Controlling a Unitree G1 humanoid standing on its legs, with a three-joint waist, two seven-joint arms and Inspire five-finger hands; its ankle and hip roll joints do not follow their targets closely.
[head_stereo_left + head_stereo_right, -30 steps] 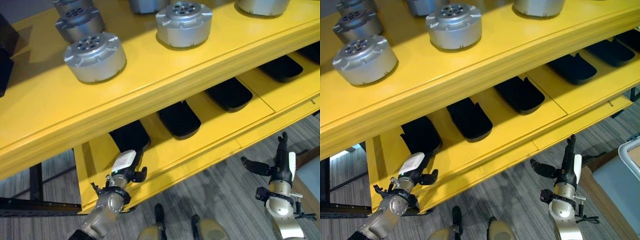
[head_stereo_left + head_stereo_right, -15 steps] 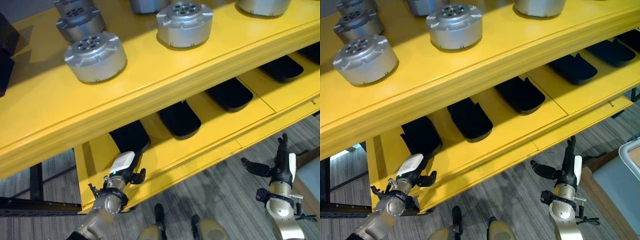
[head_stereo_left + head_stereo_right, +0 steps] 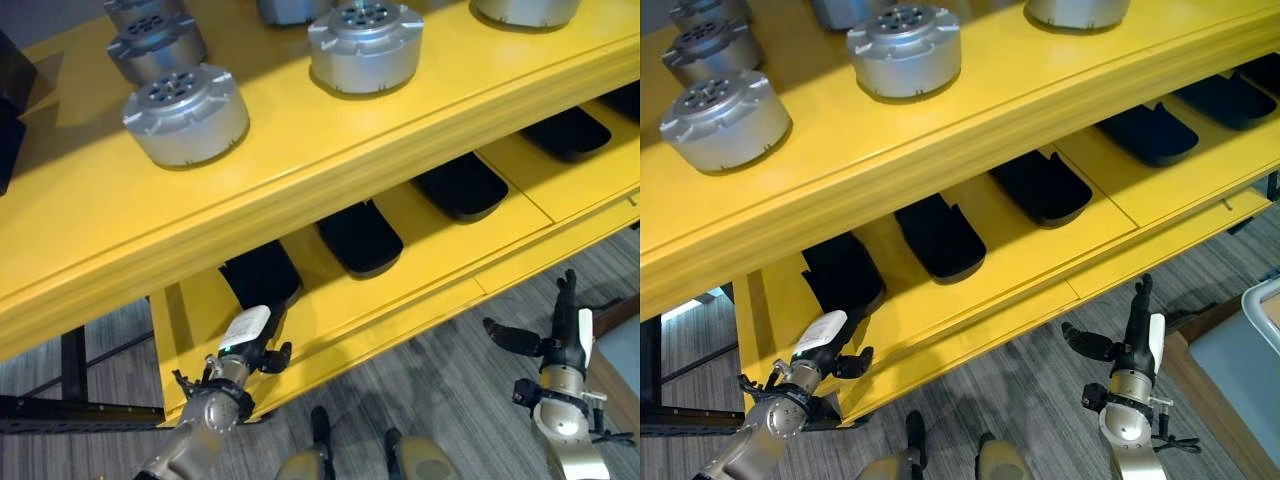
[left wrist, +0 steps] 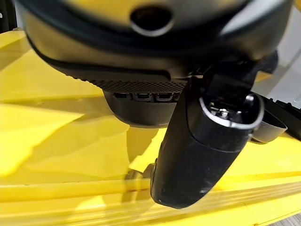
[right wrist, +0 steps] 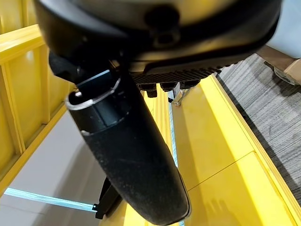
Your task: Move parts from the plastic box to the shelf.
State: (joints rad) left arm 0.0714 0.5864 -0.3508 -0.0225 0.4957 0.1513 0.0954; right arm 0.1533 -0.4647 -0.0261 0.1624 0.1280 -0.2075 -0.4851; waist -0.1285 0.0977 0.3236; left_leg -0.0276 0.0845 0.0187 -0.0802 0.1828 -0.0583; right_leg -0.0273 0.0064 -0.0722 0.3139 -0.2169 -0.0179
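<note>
Several round silver parts (image 3: 185, 113) stand on the top board of the yellow shelf (image 3: 330, 150). Flat black parts (image 3: 360, 238) lie in a row on the lower board (image 3: 430, 265). My left hand (image 3: 245, 332) is low at the left, against the lower board's front edge and just below the leftmost black part (image 3: 262, 275); it is open and holds nothing, its thumb (image 4: 202, 146) over the yellow board. My right hand (image 3: 560, 345) hangs over the floor at the lower right, fingers straight, thumb (image 5: 127, 160) spread, empty. A pale box (image 3: 1252, 345) with a white rim shows at the right edge.
The grey striped floor (image 3: 450, 400) lies in front of the shelf. A dark frame with a bar (image 3: 70, 405) stands low at the left of the shelf. Something brown (image 3: 1200, 345) sits beside the pale box.
My left hand has moved a little along the lower board's front edge. The right hand has stayed where it was. The camera has shifted slightly.
</note>
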